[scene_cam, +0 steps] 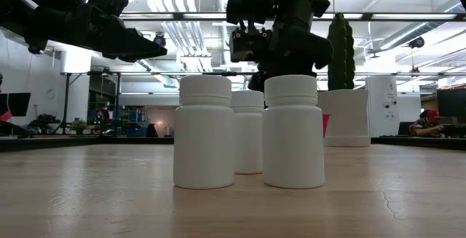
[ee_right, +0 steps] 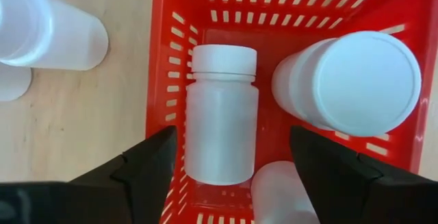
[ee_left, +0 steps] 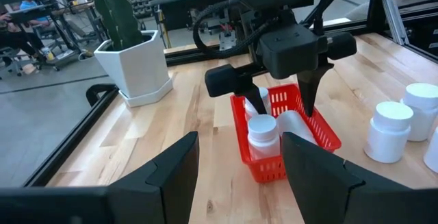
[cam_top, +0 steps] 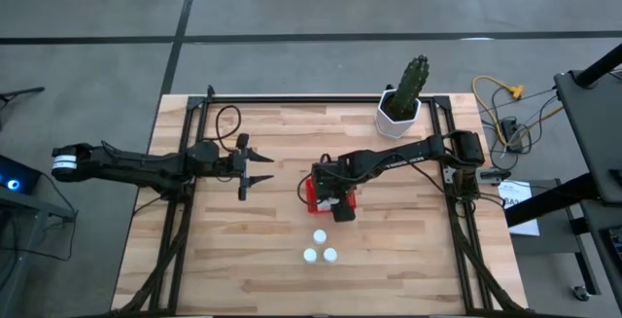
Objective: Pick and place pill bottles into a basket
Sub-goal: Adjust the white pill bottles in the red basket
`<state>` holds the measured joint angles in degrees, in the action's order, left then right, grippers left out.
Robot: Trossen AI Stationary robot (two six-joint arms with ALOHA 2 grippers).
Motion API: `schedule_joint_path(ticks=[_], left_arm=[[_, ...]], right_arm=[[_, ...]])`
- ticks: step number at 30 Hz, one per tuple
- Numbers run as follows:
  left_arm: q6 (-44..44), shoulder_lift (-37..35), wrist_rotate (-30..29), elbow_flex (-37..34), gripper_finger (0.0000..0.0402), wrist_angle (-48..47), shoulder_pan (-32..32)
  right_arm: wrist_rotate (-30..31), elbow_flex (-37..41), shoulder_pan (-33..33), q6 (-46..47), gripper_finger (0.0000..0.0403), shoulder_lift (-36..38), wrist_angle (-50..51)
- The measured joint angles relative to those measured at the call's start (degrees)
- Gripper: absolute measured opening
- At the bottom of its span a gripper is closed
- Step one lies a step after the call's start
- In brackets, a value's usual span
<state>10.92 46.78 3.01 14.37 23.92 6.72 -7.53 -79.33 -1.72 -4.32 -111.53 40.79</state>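
The red basket [ee_right: 287,11] sits mid-table [cam_top: 313,194] and holds three white pill bottles. One lies on its side [ee_right: 221,114], one shows its round cap [ee_right: 356,80], and a third is partly in view [ee_right: 280,190]. My right gripper [ee_right: 233,155] hangs open just above the basket [ee_left: 280,101], pointing down, a finger on either side of the lying bottle and apart from it. Three more bottles [cam_top: 319,236] [cam_top: 310,255] [cam_top: 330,255] stand upright on the table nearer the front edge. My left gripper [cam_top: 258,167] waits open to the basket's left.
A white pot with a green cactus [cam_top: 398,114] stands at the far right of the table. A black frame [cam_top: 292,97] runs along the table's far edge and down both sides. Bare wood lies in front of and to the left of the standing bottles [scene_cam: 204,132].
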Motion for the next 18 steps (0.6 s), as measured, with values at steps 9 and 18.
schedule_joint_path(ticks=[9,18], left_arm=[[0.0,0.0,0.0,0.0,0.0191,0.0,0.0],[0.1,-0.1,0.0,0.0,0.0191,0.0,0.0]], right_arm=[[0.0,0.8,0.0,1.4,0.0254,0.0,-0.5],[0.0,2.1,0.1,2.5,0.0246,0.0,-1.2]])
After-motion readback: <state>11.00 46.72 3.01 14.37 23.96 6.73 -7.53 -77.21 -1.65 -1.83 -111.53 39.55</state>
